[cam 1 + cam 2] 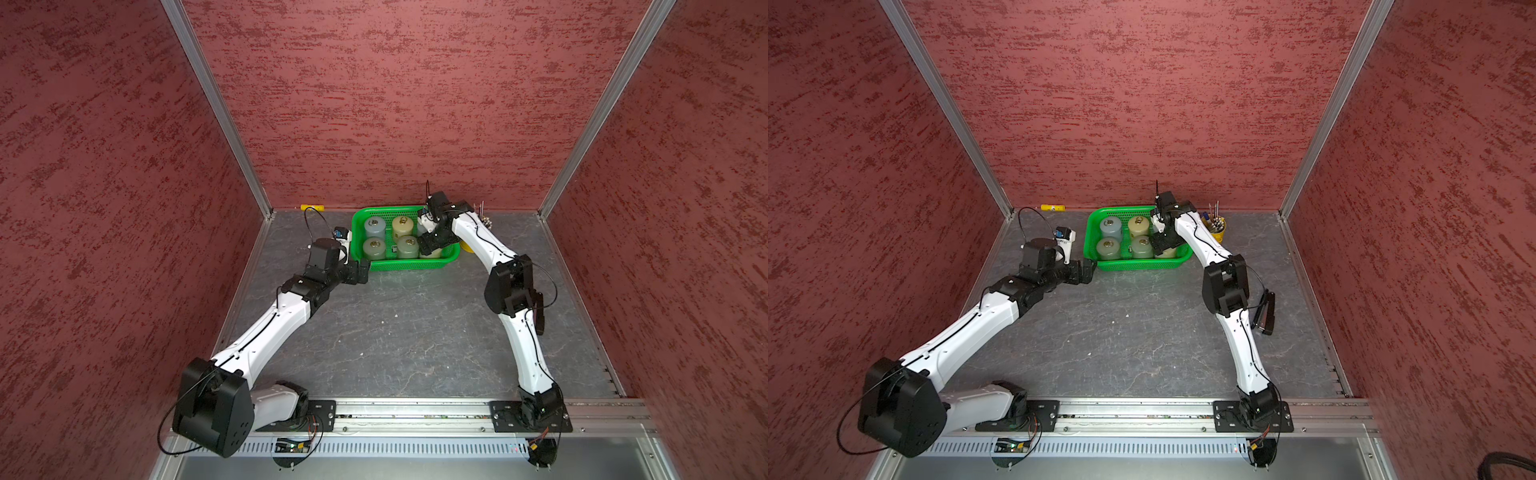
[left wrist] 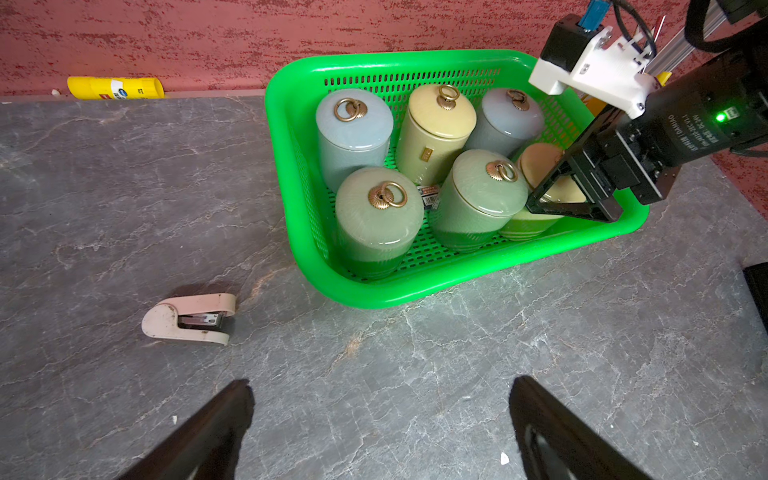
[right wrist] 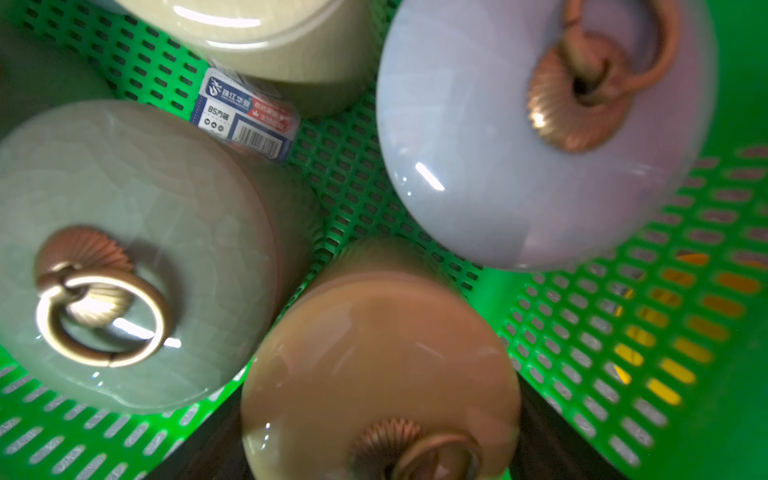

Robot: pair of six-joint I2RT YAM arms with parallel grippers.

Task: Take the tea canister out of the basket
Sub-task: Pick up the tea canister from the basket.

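Here, your tan tea canister (image 3: 380,365) stands in the green basket's (image 2: 374,291) near right corner, and the right tool (image 2: 548,195), reaching down from above, is clamped around it. The basket's floor label (image 3: 245,114) shows a barcode, "85" and Chinese characters. Your left tool (image 2: 380,395) hovers spread wide over the tabletop (image 2: 124,208), just beside the basket.

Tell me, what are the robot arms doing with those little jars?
The right claw is down inside the green basket, closed around the tan tea canister in a corner. That canister is not out yet, and five others stand beside it. The left claw hovers open just outside the basket, holding nothing.
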